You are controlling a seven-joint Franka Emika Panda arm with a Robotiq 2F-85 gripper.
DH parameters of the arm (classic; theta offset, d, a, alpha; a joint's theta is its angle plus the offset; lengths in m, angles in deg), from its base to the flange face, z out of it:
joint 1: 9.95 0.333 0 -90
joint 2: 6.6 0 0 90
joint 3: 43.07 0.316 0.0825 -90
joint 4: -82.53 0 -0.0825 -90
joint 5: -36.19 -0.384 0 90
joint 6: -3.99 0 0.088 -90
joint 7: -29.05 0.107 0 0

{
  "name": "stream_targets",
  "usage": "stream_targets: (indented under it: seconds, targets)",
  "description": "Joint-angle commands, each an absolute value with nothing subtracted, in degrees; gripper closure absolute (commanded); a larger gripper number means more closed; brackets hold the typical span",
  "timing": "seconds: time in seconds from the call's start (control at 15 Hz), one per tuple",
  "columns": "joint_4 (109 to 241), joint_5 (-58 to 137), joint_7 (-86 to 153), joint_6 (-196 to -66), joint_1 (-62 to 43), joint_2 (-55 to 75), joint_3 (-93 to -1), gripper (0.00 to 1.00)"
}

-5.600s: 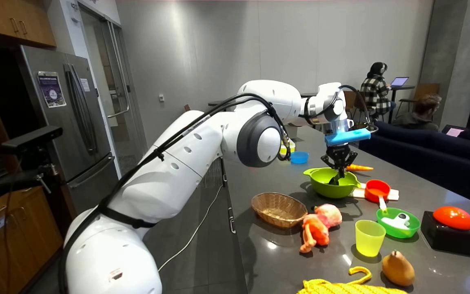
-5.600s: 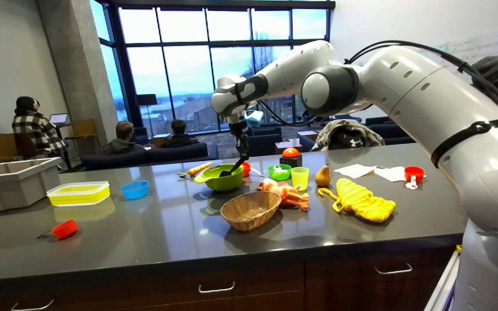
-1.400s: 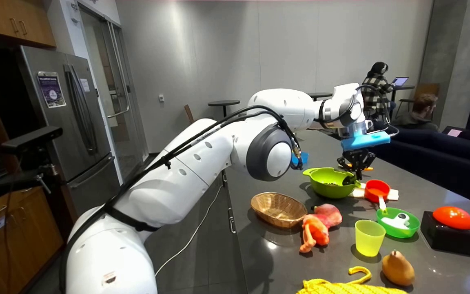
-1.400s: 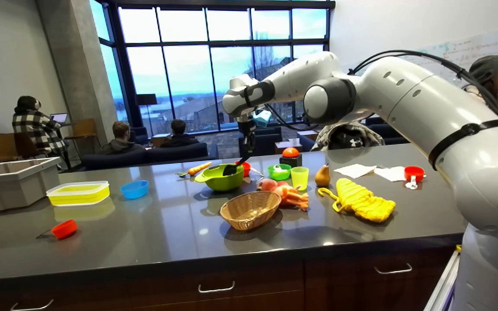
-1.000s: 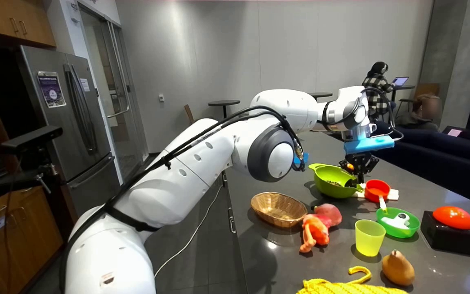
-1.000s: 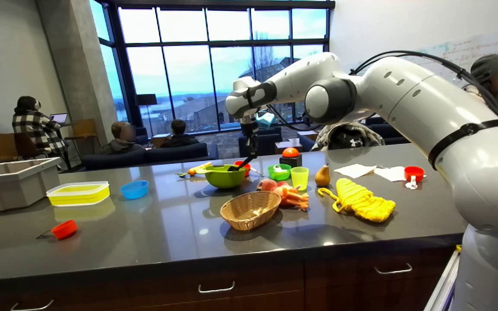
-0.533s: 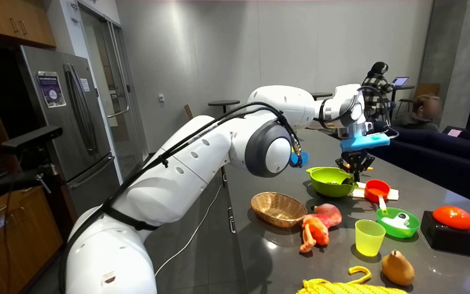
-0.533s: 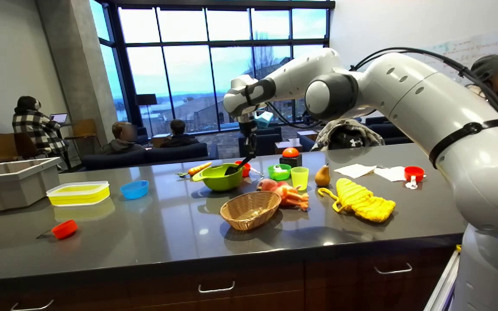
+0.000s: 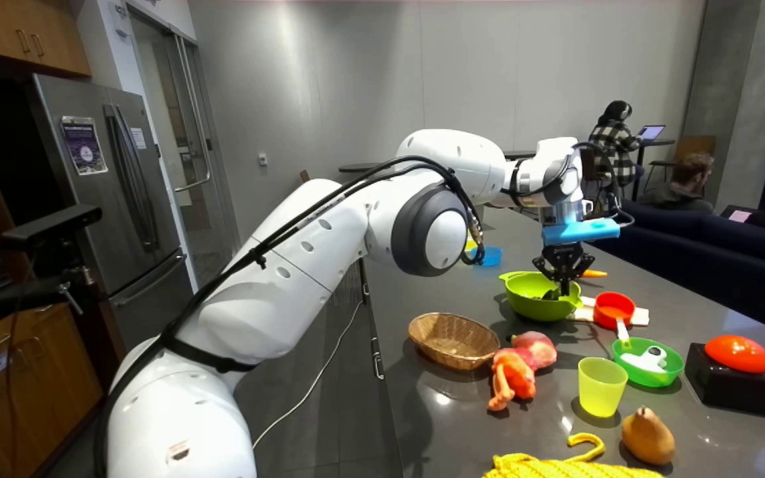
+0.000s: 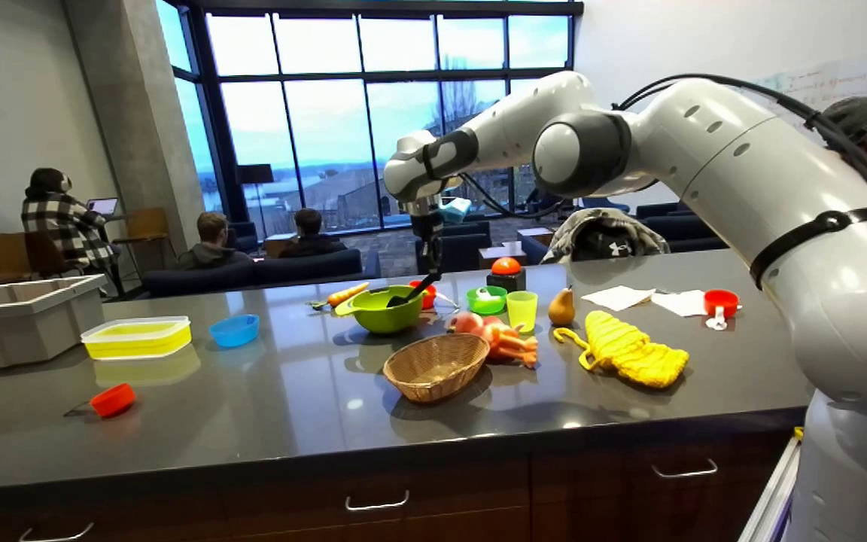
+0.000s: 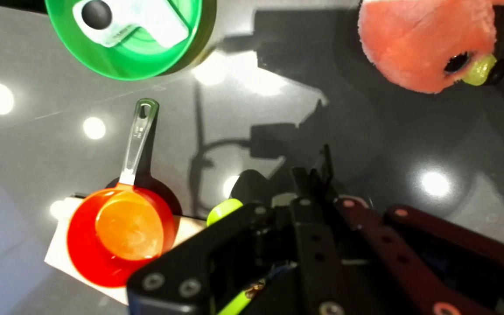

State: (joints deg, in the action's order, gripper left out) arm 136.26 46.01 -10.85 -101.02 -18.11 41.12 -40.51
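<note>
My gripper (image 9: 563,289) points down over the rim of the lime-green bowl (image 9: 536,307), on its side toward the red measuring cup. Its fingers are shut on the handle of a black utensil (image 10: 414,293), which slants down into the bowl (image 10: 387,319). The utensil's head (image 10: 397,301) rests inside; whether it is a spoon or a spatula is hard to tell. Small dark bits lie in the bowl. In the wrist view the gripper (image 11: 313,175) covers most of the bowl, with only a green grip (image 11: 225,211) showing; the utensil there is dark and blurred.
Beside the bowl a red measuring cup (image 9: 613,309) sits on a pale flat piece. A carrot (image 9: 594,273) lies behind. Nearer are a wicker basket (image 9: 452,350), a pink plush toy (image 9: 518,368), a small green bowl (image 9: 651,378), a yellow cup (image 9: 601,388) and a pear (image 9: 648,437).
A second ago the bowl stood tilted and shifted toward the red cup; now it sits level and back. The gripper has moved back inward with the utensil, whose head lies deeper in the bowl.
</note>
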Motion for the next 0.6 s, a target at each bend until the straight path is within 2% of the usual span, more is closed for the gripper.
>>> stream_targets:
  seconds: [0.0,0.53]
  targets:
    - [141.9,44.6,-10.6,-101.4,-18.4,37.4,-39.6,0.99]
    - [141.3,43.9,-11.8,-102.2,-17.6,36.8,-36.5,0.99]
